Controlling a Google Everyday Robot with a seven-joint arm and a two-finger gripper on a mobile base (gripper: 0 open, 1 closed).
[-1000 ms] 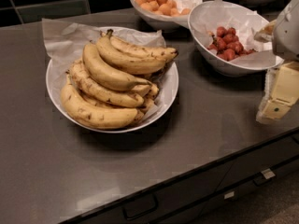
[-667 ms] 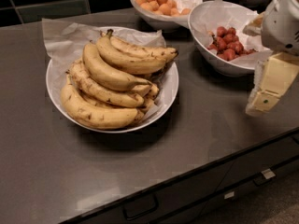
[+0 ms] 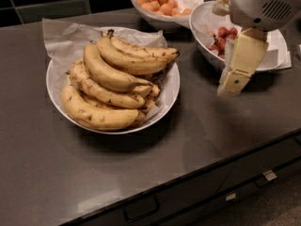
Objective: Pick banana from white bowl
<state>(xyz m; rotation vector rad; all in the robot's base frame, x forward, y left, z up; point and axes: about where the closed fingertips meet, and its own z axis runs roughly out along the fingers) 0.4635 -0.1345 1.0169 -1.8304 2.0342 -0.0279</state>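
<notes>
The end effector (image 3: pixel 233 84) hung in the right part of the frame, a cream-coloured piece reaching down and leftward from the white wrist housing at the upper right corner. Its tip was above the dark surface (image 3: pixel 202 140), in front of the deeper bowl of red fruit (image 3: pixel 207 25) and well apart from the bananas. It was spread fully open, and it held nothing.

The banana (image 3: pixel 109 73), thick and strongly curved with mostly clean skin, lay in the middle of the pile in the white bowl (image 3: pixel 170 88), left of centre. A longer dark-tipped banana (image 3: pixel 136 58) lay just behind it, touching it, and a brown-speckled banana (image 3: pixel 94 88) lay against its front side. Crinkled white paper (image 3: pixel 66 41) lined the bowl and stuck out past its rim at the upper left. A bowl of orange fruit (image 3: pixel 162 4) sat at the top centre
</notes>
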